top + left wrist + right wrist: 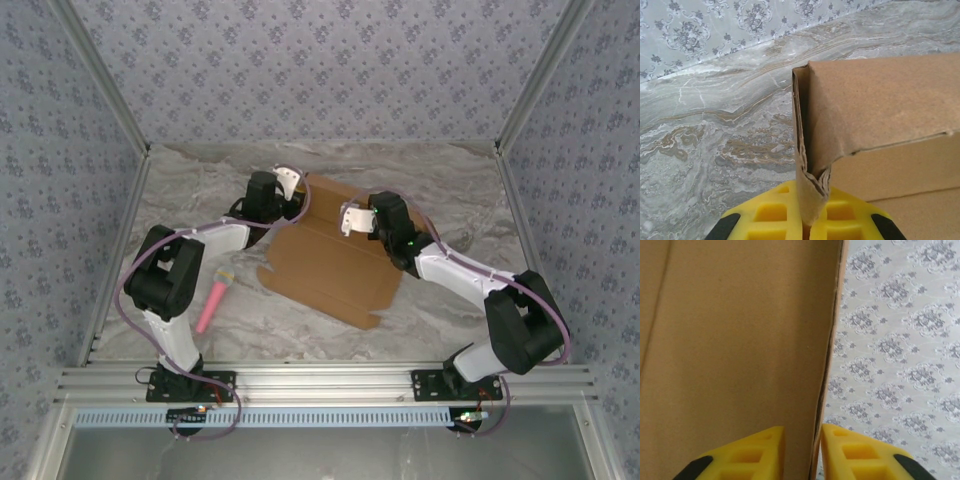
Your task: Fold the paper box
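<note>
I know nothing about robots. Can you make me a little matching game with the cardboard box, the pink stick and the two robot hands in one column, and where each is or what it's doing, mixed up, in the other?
1. paper box
2. pink stick
3. left hand
4. right hand

A. a finger on each side of a cardboard edge, patterned wall behind
B. lies on the table, left of the box
C. brown, in the middle of the table
D. pinches a folded cardboard corner, marbled table behind

Pairs: 1-C, 2-B, 3-D, 4-A
</note>
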Tool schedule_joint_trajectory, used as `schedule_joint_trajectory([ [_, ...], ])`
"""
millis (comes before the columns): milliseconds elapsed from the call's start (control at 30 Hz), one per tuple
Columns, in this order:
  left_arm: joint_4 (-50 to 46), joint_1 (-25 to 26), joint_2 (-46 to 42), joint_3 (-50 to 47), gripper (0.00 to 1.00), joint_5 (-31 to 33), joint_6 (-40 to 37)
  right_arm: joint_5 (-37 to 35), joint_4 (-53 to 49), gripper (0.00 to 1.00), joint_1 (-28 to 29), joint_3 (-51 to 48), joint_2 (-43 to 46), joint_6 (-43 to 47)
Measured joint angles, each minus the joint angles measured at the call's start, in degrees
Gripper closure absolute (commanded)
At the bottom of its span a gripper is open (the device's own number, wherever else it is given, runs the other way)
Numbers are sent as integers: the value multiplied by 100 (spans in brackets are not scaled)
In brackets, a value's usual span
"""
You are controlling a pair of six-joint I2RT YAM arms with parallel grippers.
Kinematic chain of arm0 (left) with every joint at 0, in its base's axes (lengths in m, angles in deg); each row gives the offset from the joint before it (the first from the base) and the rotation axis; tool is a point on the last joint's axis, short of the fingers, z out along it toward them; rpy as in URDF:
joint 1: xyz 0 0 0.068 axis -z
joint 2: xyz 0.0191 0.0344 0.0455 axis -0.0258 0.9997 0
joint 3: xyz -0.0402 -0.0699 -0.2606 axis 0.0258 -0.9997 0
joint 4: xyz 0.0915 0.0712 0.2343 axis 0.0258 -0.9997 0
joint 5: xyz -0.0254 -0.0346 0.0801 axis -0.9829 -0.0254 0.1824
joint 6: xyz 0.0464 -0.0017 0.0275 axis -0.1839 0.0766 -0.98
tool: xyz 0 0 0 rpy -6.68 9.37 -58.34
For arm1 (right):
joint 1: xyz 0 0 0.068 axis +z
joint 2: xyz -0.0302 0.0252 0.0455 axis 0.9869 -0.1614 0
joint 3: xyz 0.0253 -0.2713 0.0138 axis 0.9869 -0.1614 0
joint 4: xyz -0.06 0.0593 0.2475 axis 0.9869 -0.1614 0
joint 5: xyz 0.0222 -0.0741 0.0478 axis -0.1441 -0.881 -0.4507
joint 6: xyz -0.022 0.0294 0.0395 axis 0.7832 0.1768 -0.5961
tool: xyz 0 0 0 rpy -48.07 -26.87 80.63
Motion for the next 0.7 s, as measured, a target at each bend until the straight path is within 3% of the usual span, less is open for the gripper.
schedule_joint_trajectory([
  [100,7,22,-66,-81,100,138,44,72,-221,63,66,52,61,-328],
  [233,-13,24,-243,-260,100,411,199,223,-485,40,162,90,302,-898],
  [333,-136,24,-365,-334,100,623,334,326,-730,32,254,164,511,-1340],
  [700,-459,24,-732,-570,100,1204,726,553,-2269,26,256,852,1257,-3442],
])
